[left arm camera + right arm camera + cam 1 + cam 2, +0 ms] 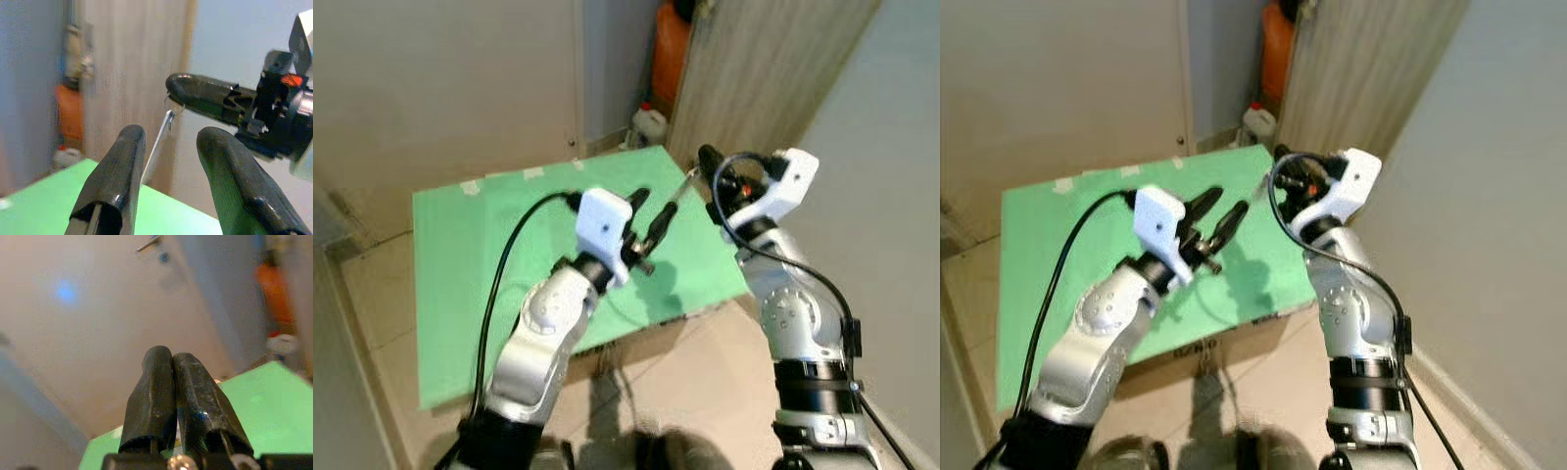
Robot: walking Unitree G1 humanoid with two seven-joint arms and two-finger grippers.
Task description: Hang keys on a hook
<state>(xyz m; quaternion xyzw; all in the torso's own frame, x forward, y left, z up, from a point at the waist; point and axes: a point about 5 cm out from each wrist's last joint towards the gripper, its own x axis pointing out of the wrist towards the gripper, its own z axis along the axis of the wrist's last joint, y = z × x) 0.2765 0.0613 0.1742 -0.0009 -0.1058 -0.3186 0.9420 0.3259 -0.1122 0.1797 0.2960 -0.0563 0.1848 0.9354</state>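
One key (157, 142), a thin silvery strip on a small ring, dangles from the tip of the right gripper (709, 159), whose two black fingers (161, 391) are pressed together with no gap between them. It hangs in the air above the far right corner of a green mat (470, 255) spread on a cardboard box. Just beside it, the left gripper (651, 215) is raised over the mat's right half with its fingers (117, 171) spread apart and nothing between them, the key showing through the gap. Both silver arms reach forward from the near edge of the mat. Beyond the far right corner stand a wooden panel (754, 69), a white bottle with a red cap (648, 124) and an orange container (671, 49) behind it. Pale walls close the scene at the back and on the right. Beige tiles (705, 372) surround the mat.
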